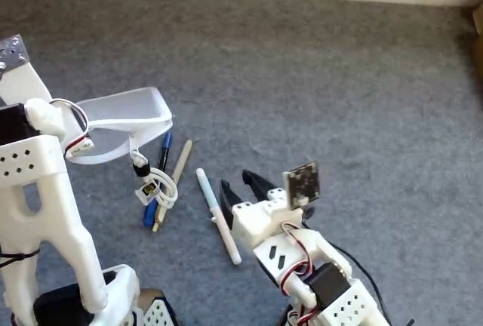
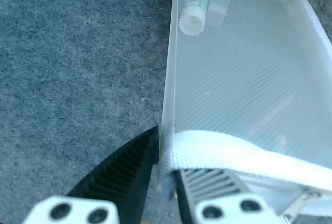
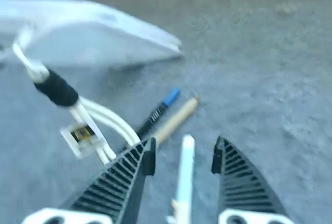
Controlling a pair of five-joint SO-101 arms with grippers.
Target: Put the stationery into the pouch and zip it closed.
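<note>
Left gripper [image 2: 165, 151] pinches the floppy pouch [image 2: 244, 79] rim. Right gripper [image 3: 185, 145] spread wide over the pen [image 3: 185, 175]. Pen looks light, stiff, likely slippery; grab mid-barrel.

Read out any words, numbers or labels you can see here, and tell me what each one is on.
No text here can be read.
On the dark pen, a pale mark on the barrel: too blurred to read.
On the marker seen through the pouch, green marks: too blurred to read.
</note>
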